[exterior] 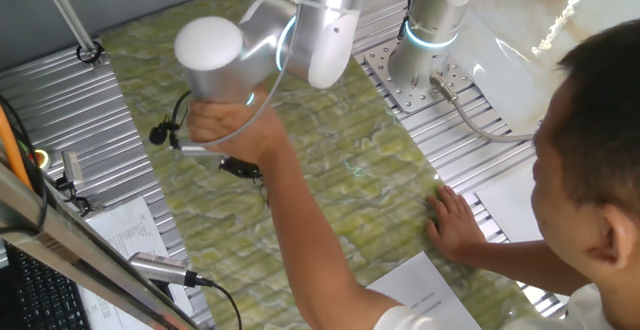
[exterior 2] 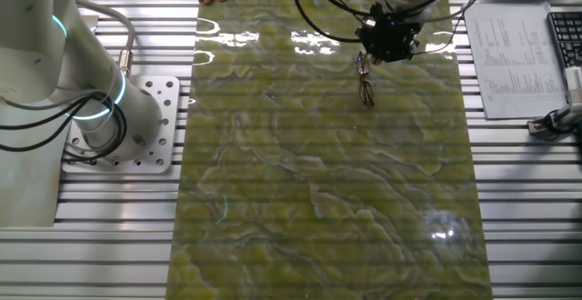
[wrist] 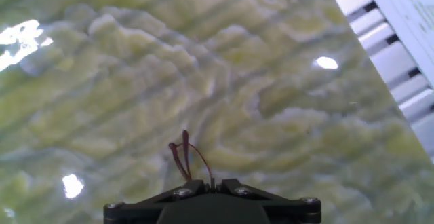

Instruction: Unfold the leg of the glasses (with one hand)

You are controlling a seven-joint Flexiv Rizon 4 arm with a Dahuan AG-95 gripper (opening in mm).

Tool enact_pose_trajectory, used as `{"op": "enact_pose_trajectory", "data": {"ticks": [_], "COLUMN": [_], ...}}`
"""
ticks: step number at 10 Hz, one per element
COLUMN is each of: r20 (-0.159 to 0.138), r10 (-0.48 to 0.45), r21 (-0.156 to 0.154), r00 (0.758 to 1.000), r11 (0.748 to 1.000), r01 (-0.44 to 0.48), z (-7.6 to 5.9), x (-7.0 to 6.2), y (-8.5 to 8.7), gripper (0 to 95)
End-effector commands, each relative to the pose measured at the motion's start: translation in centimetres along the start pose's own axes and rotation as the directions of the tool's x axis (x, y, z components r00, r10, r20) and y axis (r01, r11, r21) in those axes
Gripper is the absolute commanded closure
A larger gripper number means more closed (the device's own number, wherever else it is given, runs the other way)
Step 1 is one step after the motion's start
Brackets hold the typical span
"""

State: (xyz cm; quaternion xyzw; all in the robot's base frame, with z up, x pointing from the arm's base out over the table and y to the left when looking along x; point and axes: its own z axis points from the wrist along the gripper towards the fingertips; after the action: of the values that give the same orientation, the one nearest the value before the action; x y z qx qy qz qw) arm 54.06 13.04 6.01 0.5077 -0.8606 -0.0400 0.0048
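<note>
dark-framed glasses (exterior 2: 366, 89) hang from the fingers (exterior 2: 391, 49).

We see bright, even overhead light in all three views, with white glare patches on the glossy green-yellow marbled mat (exterior 2: 318, 200) and on the ribbed silver metal table (exterior 2: 527, 209). In the hand view the mat looks soft and slightly blurred, and the thin dark wire-framed glasses (wrist: 186, 157) are small and indistinct. Shadows are faint and short.
</note>
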Motion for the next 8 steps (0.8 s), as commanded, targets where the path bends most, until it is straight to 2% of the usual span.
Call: {"op": "enact_pose_trajectory", "data": {"ticks": [1, 3, 8], "r20": [-0.017, -0.071, -0.068], "r10": [0.016, -0.03, -0.052], "r21": [0.013, 0.03, 0.028], "r00": [1.0, 0.997, 0.996], "r11": [1.0, 0.999, 0.998], "r01": [-0.016, 0.032, 0.054], "z": [0.4, 0.9, 1.9], "x": [-0.5, -0.9, -1.1], "y": [0.3, 0.8, 1.2], "gripper": [95.0, 95.0, 95.0]}}
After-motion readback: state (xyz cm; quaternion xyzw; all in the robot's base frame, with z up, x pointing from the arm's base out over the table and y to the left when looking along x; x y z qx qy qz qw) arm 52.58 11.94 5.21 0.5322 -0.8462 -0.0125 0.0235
